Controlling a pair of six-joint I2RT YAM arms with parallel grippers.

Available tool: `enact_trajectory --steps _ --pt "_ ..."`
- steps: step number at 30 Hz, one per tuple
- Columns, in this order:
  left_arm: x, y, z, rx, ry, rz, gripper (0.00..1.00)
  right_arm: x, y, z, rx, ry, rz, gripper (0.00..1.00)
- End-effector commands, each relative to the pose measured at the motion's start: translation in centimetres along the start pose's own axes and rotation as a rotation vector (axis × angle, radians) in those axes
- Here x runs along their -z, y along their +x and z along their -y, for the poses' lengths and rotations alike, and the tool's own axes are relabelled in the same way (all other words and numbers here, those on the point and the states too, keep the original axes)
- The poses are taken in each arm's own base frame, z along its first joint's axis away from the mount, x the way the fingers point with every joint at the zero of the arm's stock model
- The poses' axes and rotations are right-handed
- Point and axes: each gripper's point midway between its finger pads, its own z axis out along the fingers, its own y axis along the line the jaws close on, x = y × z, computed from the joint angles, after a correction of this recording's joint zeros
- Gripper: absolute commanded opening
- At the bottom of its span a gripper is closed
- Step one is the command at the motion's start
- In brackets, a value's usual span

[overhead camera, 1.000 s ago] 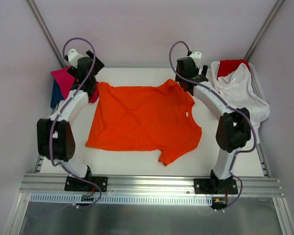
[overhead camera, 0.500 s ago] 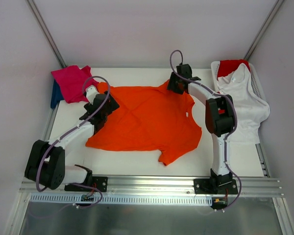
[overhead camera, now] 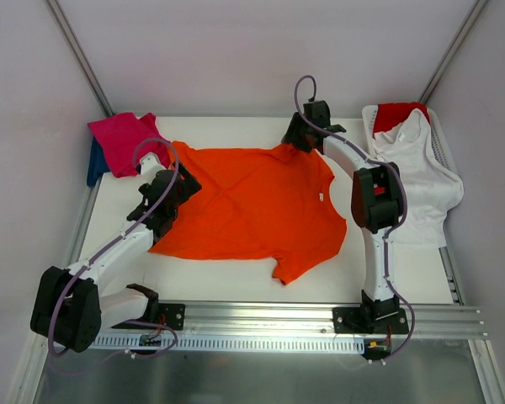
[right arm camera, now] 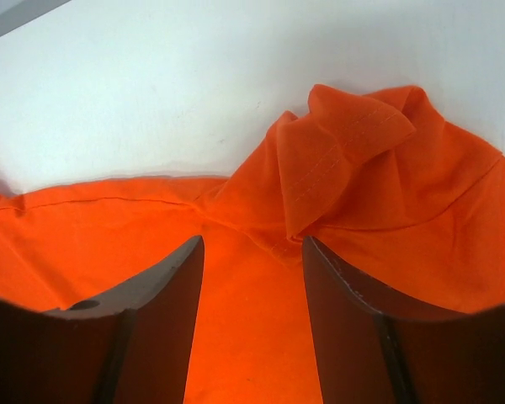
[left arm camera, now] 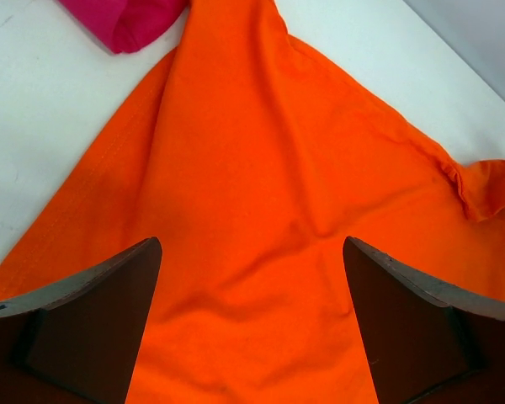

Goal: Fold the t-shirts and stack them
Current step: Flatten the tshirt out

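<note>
The orange t-shirt [overhead camera: 252, 206] lies spread on the white table [overhead camera: 219, 273], wrinkled, with its far sleeve [right arm camera: 353, 135] bunched. We judge it light, soft and limp, best pinched at a hem or sleeve. Our left gripper [left arm camera: 251, 246] stands wide open and our right gripper [right arm camera: 252, 241] less so, both empty over the cloth.

This looks like a robotics lab test cell: plain pale wall panels [overhead camera: 236, 50] box in a white desk [overhead camera: 236, 278], and a slotted aluminium rail [overhead camera: 261, 316] anchors two white-and-black robot arms [overhead camera: 118, 244].
</note>
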Motion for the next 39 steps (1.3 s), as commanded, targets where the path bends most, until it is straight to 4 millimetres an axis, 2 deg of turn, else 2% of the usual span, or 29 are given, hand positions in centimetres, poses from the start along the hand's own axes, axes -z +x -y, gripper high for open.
enact_trajectory --steps 1,8,14,22,24,25,30,32,39 --pt "0.1 0.8 0.1 0.009 0.003 -0.023 0.9 -0.5 -1.0 -0.6 -0.017 -0.019 0.013 0.54" --pt "-0.5 1.3 0.2 -0.003 -0.01 -0.036 0.9 -0.2 -0.4 0.5 -0.011 0.021 0.018 0.53" --pt "-0.9 2.0 0.1 -0.009 -0.017 -0.058 0.9 -1.3 -0.1 1.1 -0.008 0.036 0.011 0.53" --pt "-0.8 1.7 -0.4 -0.02 -0.032 -0.041 0.9 -3.1 0.1 1.6 -0.019 0.046 0.006 0.52" --pt "-0.8 1.9 -0.5 -0.022 -0.036 -0.045 0.9 -3.4 0.0 1.8 -0.024 0.045 0.005 0.45" --pt "-0.9 2.0 -0.5 -0.025 -0.039 -0.048 0.9 -3.6 -0.2 1.7 -0.025 0.042 0.007 0.34" --pt "-1.4 2.5 -0.7 -0.035 -0.053 -0.063 0.9 -4.6 -0.3 1.9 -0.037 0.04 0.002 0.04" --pt "-1.6 2.7 -0.8 -0.041 -0.06 -0.068 0.9 -4.8 -0.3 2.0 -0.04 0.041 -0.001 0.0" --pt "-2.4 3.6 -0.8 -0.05 -0.073 -0.097 0.9 -4.6 -0.8 2.0 -0.035 0.039 0.009 0.0"
